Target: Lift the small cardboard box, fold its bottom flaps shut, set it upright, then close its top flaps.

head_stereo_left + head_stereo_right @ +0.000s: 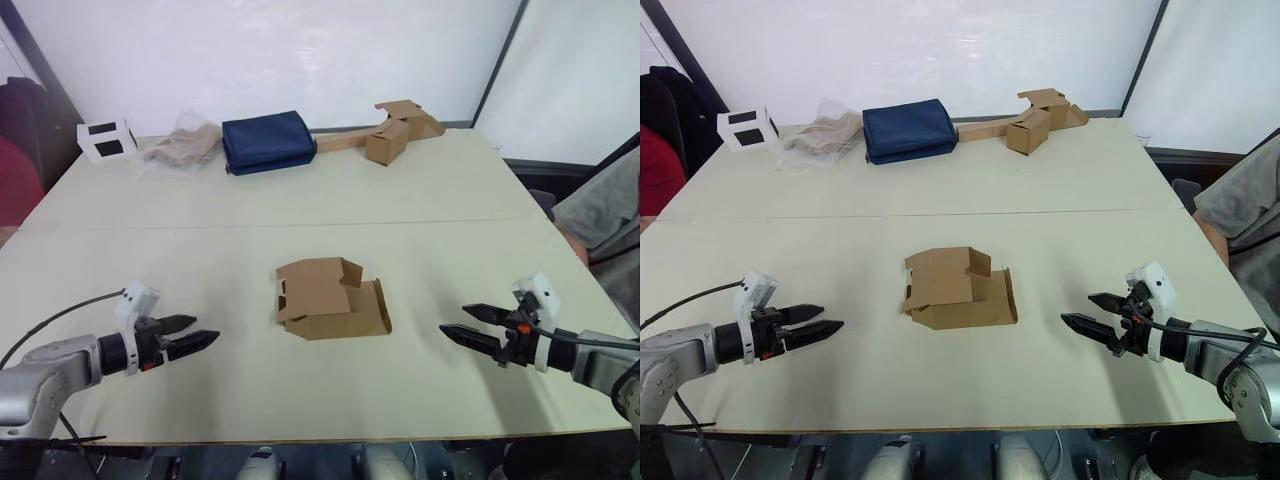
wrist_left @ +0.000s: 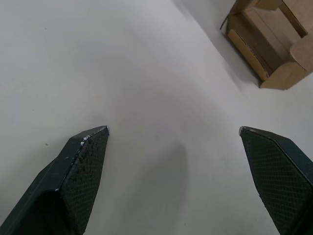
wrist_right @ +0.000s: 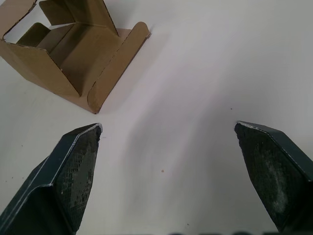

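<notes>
The small cardboard box (image 1: 325, 297) lies on its side in the middle of the table, plain brown, with its flaps (image 3: 117, 63) spread open. My left gripper (image 1: 197, 335) hovers low over the table to the box's left, open and empty, pointing toward it. My right gripper (image 1: 462, 323) stands on the box's right, likewise open and empty, aimed at the box. Both are about a gripper's length away from the cardboard. The box's open end (image 2: 264, 44) appears in the left wrist view.
At the far edge lie a white cube with black squares (image 1: 107, 139), a crumpled bag (image 1: 182, 148), a folded navy cloth (image 1: 267, 141) and a strip of joined cardboard pieces (image 1: 385, 130). A person sits at the right (image 1: 608, 215); another person's red sleeve (image 1: 18, 180) is at the left.
</notes>
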`<state>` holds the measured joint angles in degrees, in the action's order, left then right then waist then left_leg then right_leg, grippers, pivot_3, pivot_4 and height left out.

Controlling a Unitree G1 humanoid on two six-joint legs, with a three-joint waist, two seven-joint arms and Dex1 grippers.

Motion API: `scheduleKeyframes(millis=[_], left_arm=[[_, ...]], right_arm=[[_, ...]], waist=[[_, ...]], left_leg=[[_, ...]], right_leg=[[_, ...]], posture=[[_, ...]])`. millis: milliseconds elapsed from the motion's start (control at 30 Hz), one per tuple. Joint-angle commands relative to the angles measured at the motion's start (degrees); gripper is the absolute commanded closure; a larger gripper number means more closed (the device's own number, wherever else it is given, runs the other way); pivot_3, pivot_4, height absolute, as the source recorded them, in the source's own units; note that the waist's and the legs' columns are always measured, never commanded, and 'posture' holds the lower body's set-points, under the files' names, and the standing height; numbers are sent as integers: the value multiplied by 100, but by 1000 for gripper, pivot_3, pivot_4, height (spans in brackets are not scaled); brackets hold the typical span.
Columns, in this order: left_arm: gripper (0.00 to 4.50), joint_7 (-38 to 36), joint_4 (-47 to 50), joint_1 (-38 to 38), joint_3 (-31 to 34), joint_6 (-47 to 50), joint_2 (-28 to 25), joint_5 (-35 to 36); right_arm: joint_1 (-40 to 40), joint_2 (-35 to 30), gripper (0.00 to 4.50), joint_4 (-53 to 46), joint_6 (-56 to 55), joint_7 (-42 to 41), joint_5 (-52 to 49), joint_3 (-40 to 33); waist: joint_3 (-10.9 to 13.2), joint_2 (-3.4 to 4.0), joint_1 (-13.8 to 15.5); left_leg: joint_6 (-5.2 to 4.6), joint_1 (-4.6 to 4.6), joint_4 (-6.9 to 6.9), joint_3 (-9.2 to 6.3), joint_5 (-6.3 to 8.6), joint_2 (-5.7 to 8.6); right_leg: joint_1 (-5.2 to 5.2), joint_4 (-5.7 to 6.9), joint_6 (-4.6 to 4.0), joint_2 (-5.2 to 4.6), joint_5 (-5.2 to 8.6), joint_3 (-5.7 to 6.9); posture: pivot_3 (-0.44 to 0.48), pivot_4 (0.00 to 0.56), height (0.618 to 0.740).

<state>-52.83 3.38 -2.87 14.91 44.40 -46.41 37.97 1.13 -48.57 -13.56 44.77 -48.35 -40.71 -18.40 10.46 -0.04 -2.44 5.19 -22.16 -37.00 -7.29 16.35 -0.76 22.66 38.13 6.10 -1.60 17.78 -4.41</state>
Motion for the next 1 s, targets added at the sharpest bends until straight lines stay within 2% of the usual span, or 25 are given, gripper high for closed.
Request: scheduleKeyframes(millis=[33, 533, 800, 1000], left_arm=[[95, -57, 1, 40, -46, -221, -72, -220], [95, -179, 53, 44, 46, -78, -38, -87], [95, 37, -37, -215, -57, -680, 57, -535], [95, -268, -354, -351, -12, -249, -56, -284]], right_arm=[[-55, -29, 0, -171, -42, -13, 30, -30], [-168, 50, 0, -160, -167, -16, 191, 44], [-514, -28, 0, 30, -188, 15, 387, 198], [-274, 5, 0, -249, -156, 53, 380, 82]], waist=[[0, 0, 0], [0, 1, -1], [0, 0, 11], [0, 0, 3]], left_leg=[[0, 0, 0, 0, 0, 0], [0, 2, 0, 0, 0, 0], [0, 1, -1, 0, 0, 0], [0, -1, -1, 0, 0, 0]], right_leg=[[0, 0, 0, 0, 0, 0], [-1, 0, 0, 0, 0, 0], [-2, 1, 0, -1, 0, 0], [0, 0, 0, 0, 0, 1]], posture=[[0, 150, 740], [0, 150, 740], [0, 150, 740], [0, 150, 740]])
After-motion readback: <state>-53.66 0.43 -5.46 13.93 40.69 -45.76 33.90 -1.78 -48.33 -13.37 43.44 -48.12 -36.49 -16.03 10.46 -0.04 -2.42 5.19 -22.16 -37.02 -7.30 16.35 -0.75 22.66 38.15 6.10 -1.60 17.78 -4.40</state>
